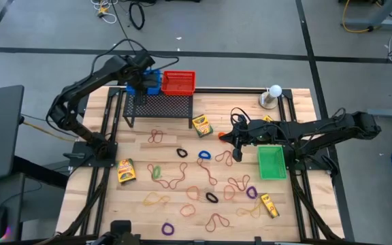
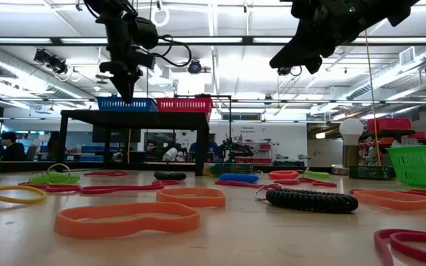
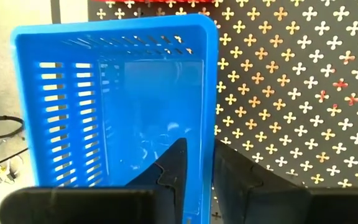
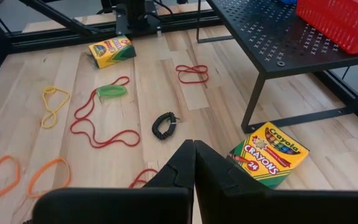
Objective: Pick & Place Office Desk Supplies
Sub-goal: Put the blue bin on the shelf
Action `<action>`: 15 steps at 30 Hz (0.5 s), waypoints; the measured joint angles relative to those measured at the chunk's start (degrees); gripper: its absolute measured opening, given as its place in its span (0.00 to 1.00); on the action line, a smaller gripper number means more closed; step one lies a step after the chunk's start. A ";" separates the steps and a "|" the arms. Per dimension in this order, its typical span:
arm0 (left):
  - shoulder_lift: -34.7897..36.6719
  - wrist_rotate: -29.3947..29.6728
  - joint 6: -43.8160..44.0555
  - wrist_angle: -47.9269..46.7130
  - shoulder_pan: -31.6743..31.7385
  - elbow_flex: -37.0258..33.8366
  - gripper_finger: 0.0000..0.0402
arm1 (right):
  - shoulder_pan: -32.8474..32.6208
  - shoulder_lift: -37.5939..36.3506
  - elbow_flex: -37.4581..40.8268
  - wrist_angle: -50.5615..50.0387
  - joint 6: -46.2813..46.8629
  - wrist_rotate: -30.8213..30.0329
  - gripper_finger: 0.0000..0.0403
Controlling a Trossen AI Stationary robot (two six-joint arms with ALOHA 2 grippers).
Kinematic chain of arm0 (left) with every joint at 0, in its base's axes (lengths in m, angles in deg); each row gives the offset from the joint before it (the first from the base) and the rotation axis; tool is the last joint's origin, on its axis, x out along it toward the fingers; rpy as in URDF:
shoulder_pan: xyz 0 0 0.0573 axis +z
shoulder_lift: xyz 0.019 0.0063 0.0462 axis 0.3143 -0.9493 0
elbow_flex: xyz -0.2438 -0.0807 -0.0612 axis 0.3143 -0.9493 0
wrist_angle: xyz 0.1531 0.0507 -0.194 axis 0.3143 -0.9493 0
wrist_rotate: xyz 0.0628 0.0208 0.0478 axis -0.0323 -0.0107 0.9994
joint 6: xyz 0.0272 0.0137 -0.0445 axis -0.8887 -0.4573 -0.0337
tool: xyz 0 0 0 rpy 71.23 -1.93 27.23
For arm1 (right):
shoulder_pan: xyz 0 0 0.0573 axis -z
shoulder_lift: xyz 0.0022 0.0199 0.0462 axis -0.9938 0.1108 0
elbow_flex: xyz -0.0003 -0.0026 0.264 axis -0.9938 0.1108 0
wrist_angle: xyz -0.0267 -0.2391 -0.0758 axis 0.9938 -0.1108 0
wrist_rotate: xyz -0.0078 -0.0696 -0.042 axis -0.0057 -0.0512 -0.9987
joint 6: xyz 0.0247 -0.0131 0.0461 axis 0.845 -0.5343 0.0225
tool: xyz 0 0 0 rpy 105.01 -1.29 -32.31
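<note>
Many rubber-band loops (image 1: 182, 178) lie scattered flat on the wooden table, with four yellow crayon boxes (image 1: 201, 125) (image 1: 126, 170) (image 1: 269, 204) among them. A blue basket (image 3: 110, 99) and a red basket (image 1: 178, 82) stand on a black perforated shelf (image 1: 158, 105) at the far edge. My left gripper (image 3: 211, 177) hangs open just over the blue basket's near wall, one finger over the inside and one over the outside. My right gripper (image 4: 194, 158) hovers shut above the table's middle, near the crayon box (image 4: 269, 154) by the shelf's leg, with nothing between its fingers.
A green basket (image 1: 272, 162) sits on the table under my right arm. A white ball on a round base (image 1: 273, 94) stands at the far right. Black coiled bands (image 1: 211, 198) (image 4: 163, 124) lie among the loops. The shelf's legs (image 4: 253, 106) stand on the table's far half.
</note>
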State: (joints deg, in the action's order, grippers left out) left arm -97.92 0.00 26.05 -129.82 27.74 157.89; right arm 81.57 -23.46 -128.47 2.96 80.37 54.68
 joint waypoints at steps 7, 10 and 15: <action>2.36 0.02 2.86 -0.02 0.00 0.00 0.25 | 0.00 0.00 0.00 -0.02 -0.01 0.04 0.02; 4.21 0.04 4.25 0.86 -0.04 0.00 0.26 | 0.01 0.00 0.00 -0.02 -0.01 0.04 0.02; 6.05 -4.53 17.07 6.22 1.61 0.12 0.23 | 0.00 0.00 0.00 -0.02 0.01 0.04 0.02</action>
State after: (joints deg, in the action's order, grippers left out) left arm -91.87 -4.53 43.12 -123.59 29.36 158.02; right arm 81.57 -23.46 -128.47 2.94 80.39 54.73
